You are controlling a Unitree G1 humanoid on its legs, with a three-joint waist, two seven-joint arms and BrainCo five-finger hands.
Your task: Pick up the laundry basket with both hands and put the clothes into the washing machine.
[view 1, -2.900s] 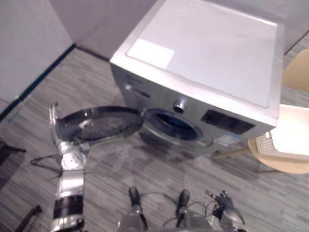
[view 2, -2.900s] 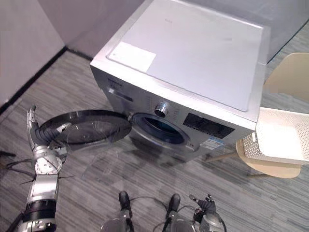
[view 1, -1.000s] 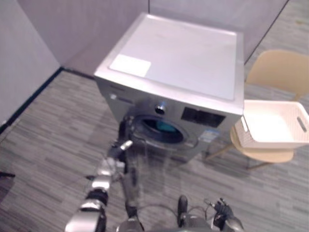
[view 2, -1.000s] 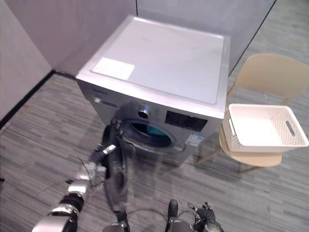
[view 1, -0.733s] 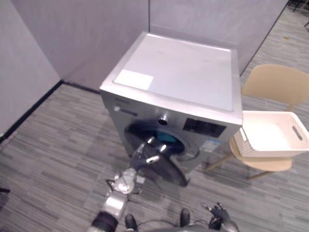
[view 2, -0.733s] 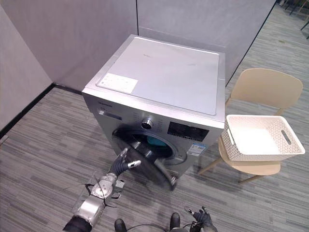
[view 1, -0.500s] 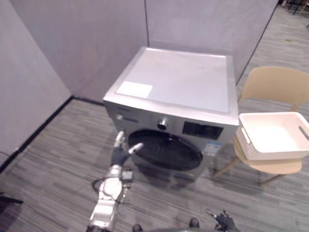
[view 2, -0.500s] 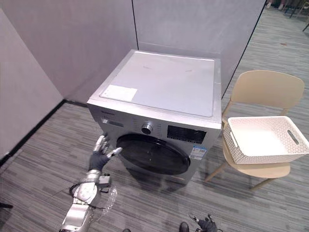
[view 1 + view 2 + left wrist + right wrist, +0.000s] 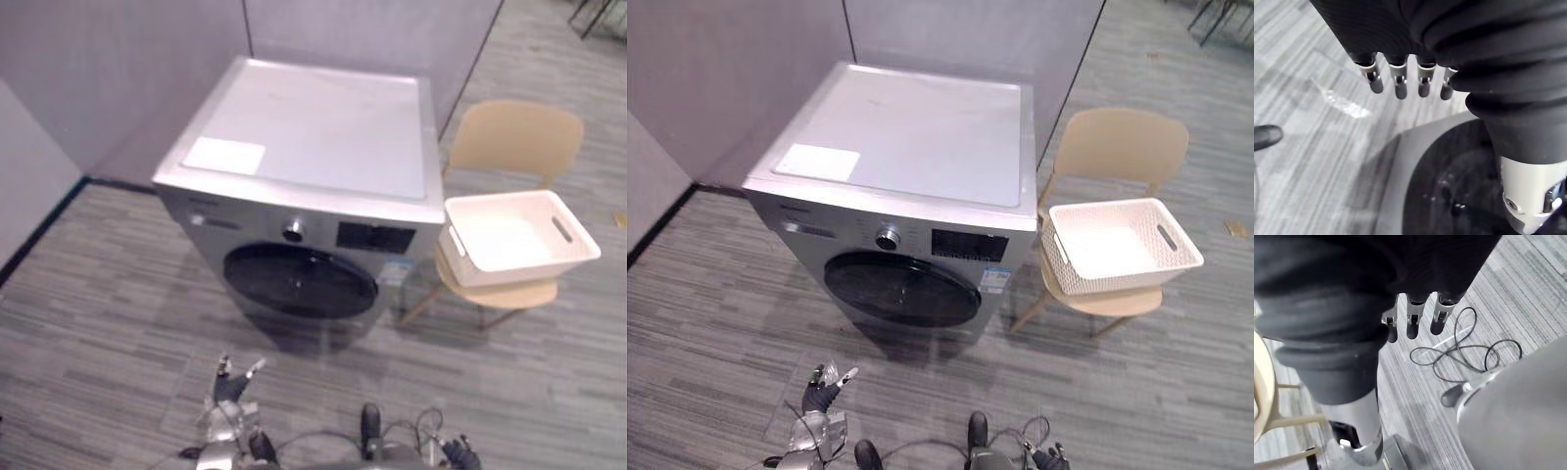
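Note:
A silver washing machine [image 9: 313, 147] stands against the wall, its round dark door [image 9: 299, 282] shut. To its right, a white laundry basket [image 9: 1122, 245] sits on a beige chair [image 9: 1127, 142]; its inside looks bare. My left hand [image 9: 233, 387] hangs low in front of the machine, apart from the door, fingers [image 9: 1400, 85] straight and holding nothing. The dark door glass [image 9: 1449, 196] shows past them. My right hand [image 9: 458, 452] is down at the bottom edge, fingers [image 9: 1413, 320] relaxed and empty, well short of the basket.
Grey partition walls [image 9: 118, 59] close in behind and to the left of the machine. The chair's legs [image 9: 1029, 313] stand close to the machine's right side. Striped grey floor [image 9: 1156, 372] spreads in front of the machine and chair.
The washer door, wide open at first, swung shut under my left hand. That hand then dropped away from it. The camera pulled back, bringing the basket and chair into view.

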